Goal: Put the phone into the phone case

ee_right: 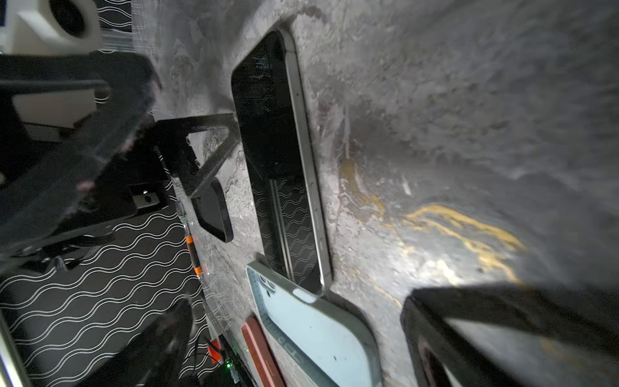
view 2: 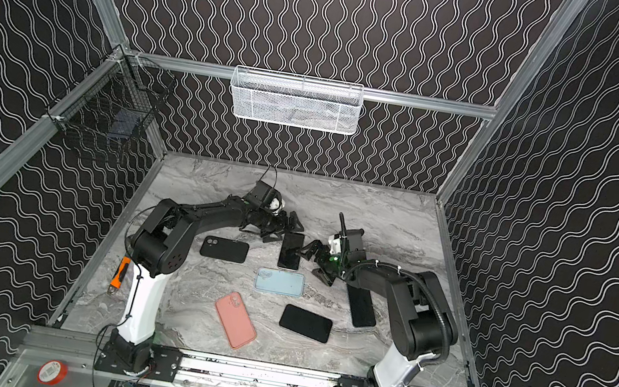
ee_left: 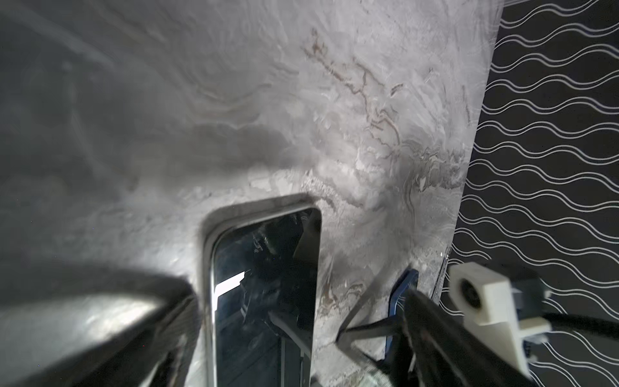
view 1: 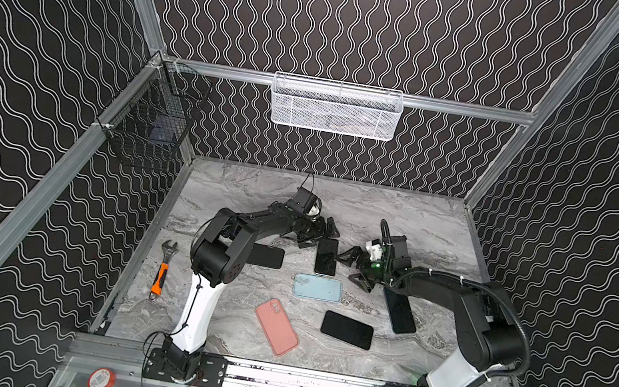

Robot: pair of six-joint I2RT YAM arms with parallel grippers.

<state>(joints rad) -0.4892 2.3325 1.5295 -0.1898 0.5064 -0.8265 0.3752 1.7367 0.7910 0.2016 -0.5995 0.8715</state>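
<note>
A black phone (view 1: 326, 257) (view 2: 290, 251) lies flat, screen up, mid-table between both grippers. Its near end meets the rim of the light blue phone case (view 1: 317, 287) (view 2: 279, 282), which lies open side up. My left gripper (view 1: 320, 236) (view 2: 284, 230) is open at the phone's far end, low over the table. In the left wrist view the phone (ee_left: 264, 295) runs between the spread fingers of the left gripper (ee_left: 284, 351). My right gripper (view 1: 354, 269) (view 2: 316, 263) is open just right of the phone. Its wrist view shows phone (ee_right: 278, 150) and blue case (ee_right: 318, 335).
A black case (view 1: 266, 256), a pink case (view 1: 276, 326), a black phone (view 1: 347, 330) and a blue-edged phone (view 1: 400, 312) lie around. A wrench (view 1: 163, 270) lies at the left edge. A white basket (view 1: 336, 107) and a black wire basket (view 1: 150, 127) hang on the walls.
</note>
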